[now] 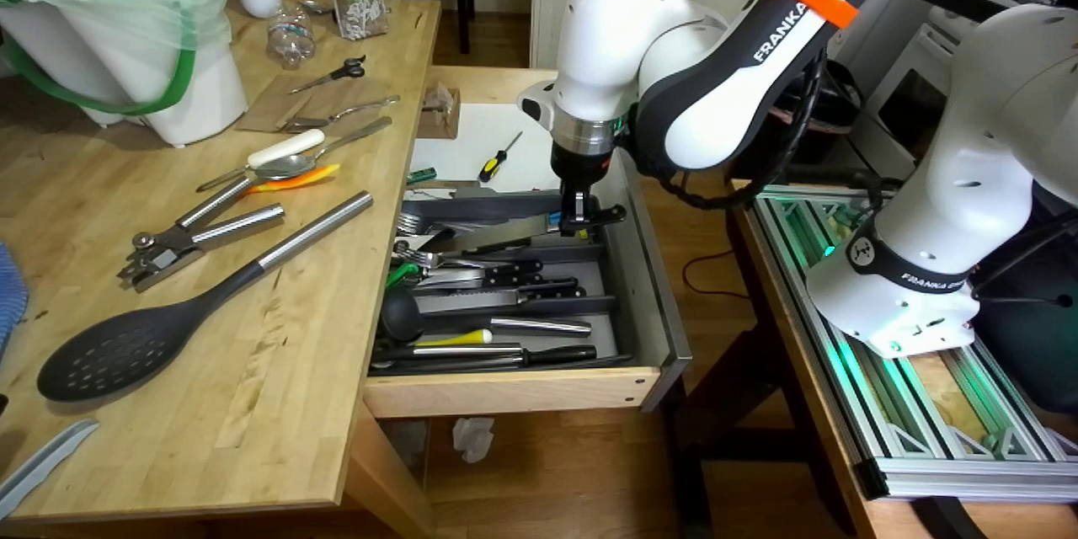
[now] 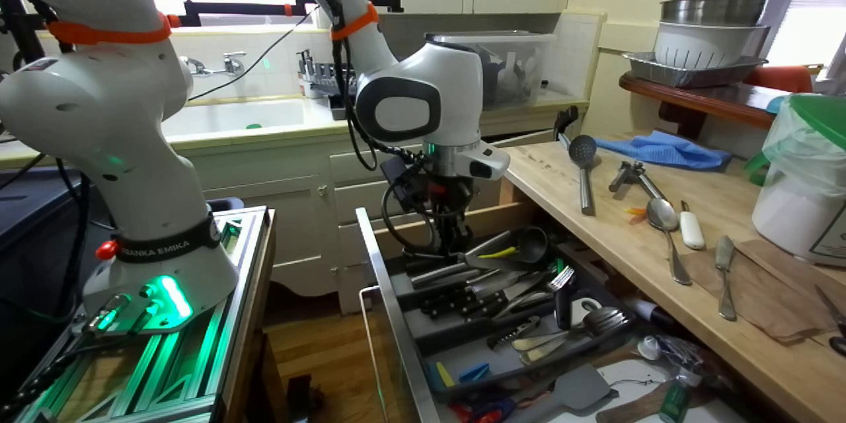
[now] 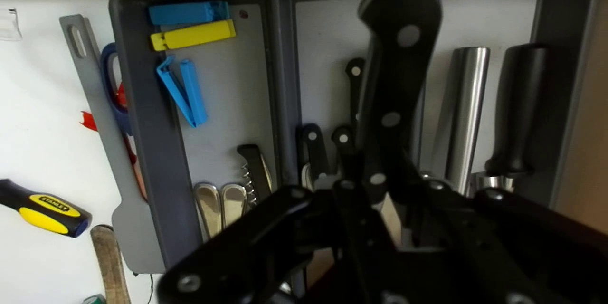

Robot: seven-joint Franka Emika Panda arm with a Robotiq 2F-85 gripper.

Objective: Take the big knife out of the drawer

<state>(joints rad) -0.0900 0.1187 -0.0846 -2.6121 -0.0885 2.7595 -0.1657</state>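
The big knife shows its black riveted handle (image 3: 399,57) large and close in the wrist view, above the drawer's tray (image 3: 137,104). My gripper (image 3: 377,183) is shut on this handle. In an exterior view the handle end (image 1: 613,215) sticks out past the gripper (image 1: 576,223), and the grey blade (image 1: 505,231) reaches toward the counter. It also shows as a grey blade (image 2: 509,265) beside the gripper (image 2: 456,244) in an exterior view. The fingers partly hide the blade in the wrist view. The open light-wood drawer (image 1: 505,392) lies beneath, full of utensils.
The wood counter (image 1: 320,286) edges the drawer and carries a slotted spoon (image 1: 126,349), a can-opener-like metal tool (image 1: 198,240) and a lidded bucket (image 1: 168,59). Smaller knives (image 2: 462,304) and a black ladle (image 2: 532,244) lie in the tray. A screwdriver (image 1: 497,162) lies on the white base.
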